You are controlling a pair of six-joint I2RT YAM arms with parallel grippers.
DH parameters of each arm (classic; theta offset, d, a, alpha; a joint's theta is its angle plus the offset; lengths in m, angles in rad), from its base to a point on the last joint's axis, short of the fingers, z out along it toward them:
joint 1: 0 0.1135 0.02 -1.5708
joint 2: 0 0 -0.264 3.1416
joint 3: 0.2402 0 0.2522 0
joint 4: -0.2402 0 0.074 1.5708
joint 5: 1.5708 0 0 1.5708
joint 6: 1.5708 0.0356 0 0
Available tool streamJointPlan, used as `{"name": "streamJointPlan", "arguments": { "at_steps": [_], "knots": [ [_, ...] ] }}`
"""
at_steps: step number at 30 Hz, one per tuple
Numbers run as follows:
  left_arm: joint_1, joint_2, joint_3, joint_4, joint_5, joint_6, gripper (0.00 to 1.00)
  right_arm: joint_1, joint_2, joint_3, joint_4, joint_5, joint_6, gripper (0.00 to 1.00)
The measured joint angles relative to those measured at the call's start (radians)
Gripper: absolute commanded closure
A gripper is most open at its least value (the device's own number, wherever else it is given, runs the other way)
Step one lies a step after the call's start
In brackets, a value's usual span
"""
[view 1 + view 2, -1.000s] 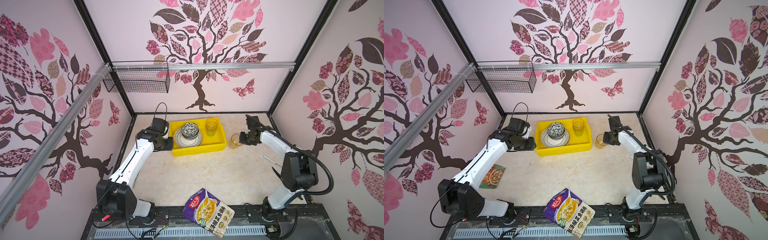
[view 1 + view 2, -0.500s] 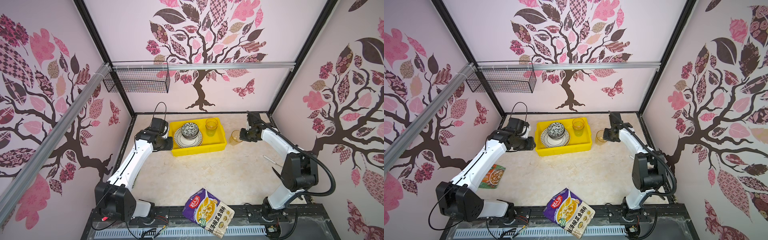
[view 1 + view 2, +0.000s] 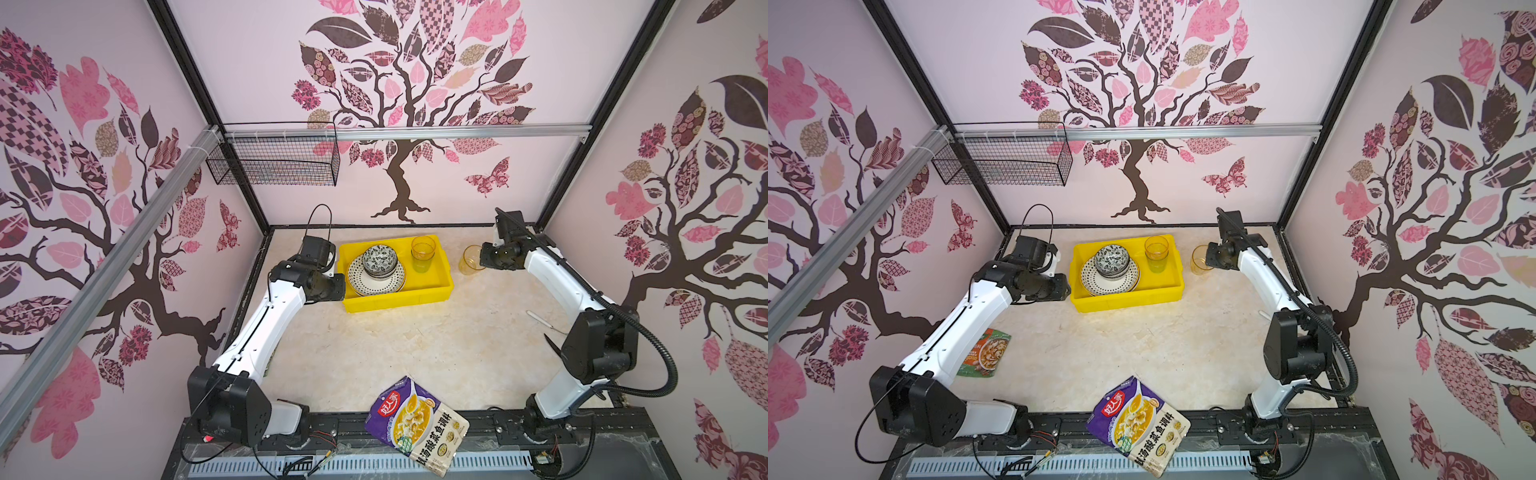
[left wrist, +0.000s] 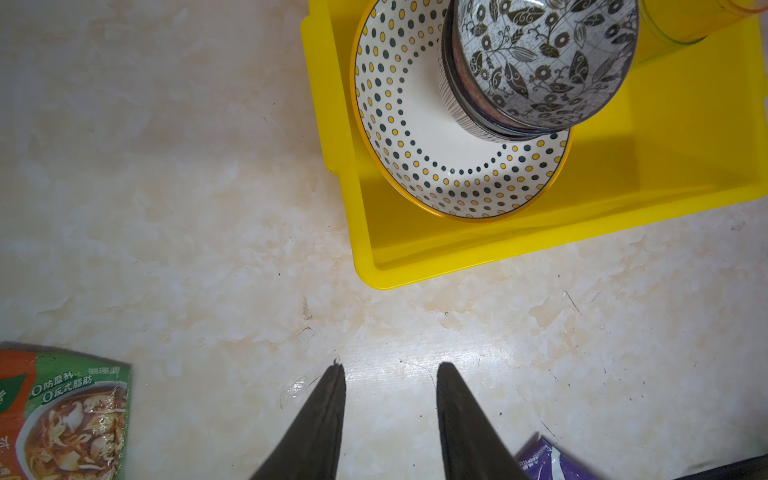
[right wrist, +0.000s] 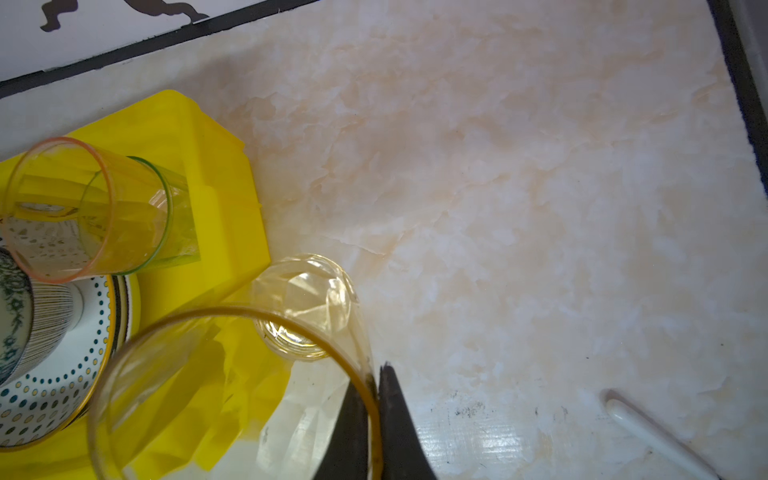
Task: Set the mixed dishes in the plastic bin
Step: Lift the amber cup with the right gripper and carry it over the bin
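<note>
Close to me lies a purple food pouch (image 3: pixel 417 428). My left gripper (image 4: pixel 390 368) is spread apart and holds nothing, over the table beside the yellow bin (image 3: pixel 395 301). In the bin a leafy bowl (image 3: pixel 379 259) sits on a dotted plate (image 3: pixel 376 284), next to a pink tumbler (image 5: pixel 62 232). My right gripper (image 5: pixel 374 376) pinches the rim of an amber tumbler (image 3: pixel 471 259), just outside the bin.

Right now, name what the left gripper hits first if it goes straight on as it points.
The left gripper would probably meet the near wall of the yellow bin, by its corner; only table lies between. Height unclear: it might clear the rim.
</note>
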Motion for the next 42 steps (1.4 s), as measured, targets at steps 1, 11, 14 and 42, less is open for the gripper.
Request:
{"name": "streamJointPlan", "arguments": {
  "at_steps": [1, 11, 14, 42],
  "knots": [
    [0.000, 0.000, 0.000, 0.000, 0.000, 0.000, 0.60, 0.006, 0.000, 0.010, -0.002, 0.004, -0.003, 1.00],
    [0.000, -0.002, -0.002, 0.002, -0.010, 0.000, 0.60, 0.078, 0.003, 0.143, -0.044, 0.046, -0.038, 1.00],
    [0.000, -0.003, -0.005, 0.005, -0.011, 0.000, 0.60, 0.094, 0.019, 0.199, -0.064, 0.049, -0.051, 1.00],
    [0.000, -0.003, -0.017, 0.007, -0.056, 0.001, 0.60, 0.206, 0.334, 0.673, -0.229, 0.058, -0.125, 1.00]
  ]
}}
